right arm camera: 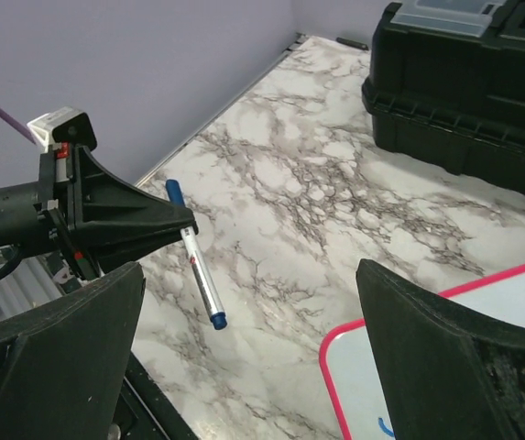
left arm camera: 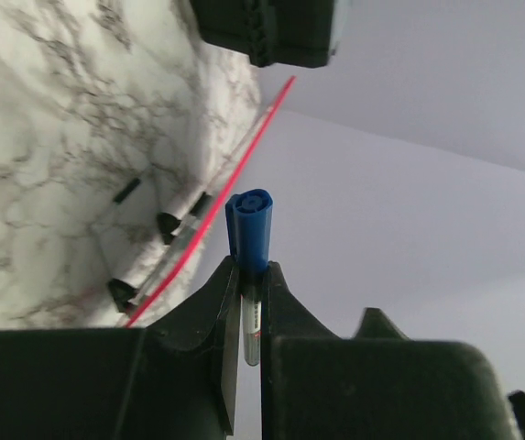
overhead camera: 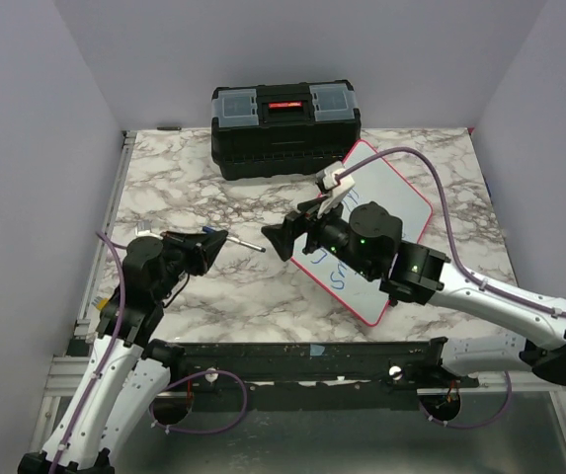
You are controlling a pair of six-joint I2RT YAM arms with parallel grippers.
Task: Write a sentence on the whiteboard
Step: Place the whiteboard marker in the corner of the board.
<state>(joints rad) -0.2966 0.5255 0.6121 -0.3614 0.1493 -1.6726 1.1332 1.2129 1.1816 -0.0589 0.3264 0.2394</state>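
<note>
1. well, my left pincer (left arm camera: 248, 280) is clamped shut on a slim marker pen with a blue cap and a pale barrel (left arm camera: 248, 225). the blue cap sticks out past my fingertips on one side.
2. seen from my right wrist, the rest of that pen juts out below the left pincer over the counter, and it ends in another blue tip.
3. my right pincer (right arm camera: 248, 367) has its jaws spread wide with nothing between them. it hangs above the counter at the left edge of the board, facing my left pincer.
4. the flat white whiteboard with a thin red-pink rim (overhead camera: 396, 202) lies on the grey-veined white marble counter (overhead camera: 184, 178), right of the middle and turned at an angle.
5. its far corner comes near the front right of the black plastic toolbox with clear lid compartments and a red latch (overhead camera: 283, 128), which stands at the back of the counter.
6. my right arm reaches across the near half of the board and hides much of it.
7. some blue handwriting shows on the near part of the board beside my arm, but i cannot read it.
8. my two pincers are near each other and apart, left of the board.
</note>
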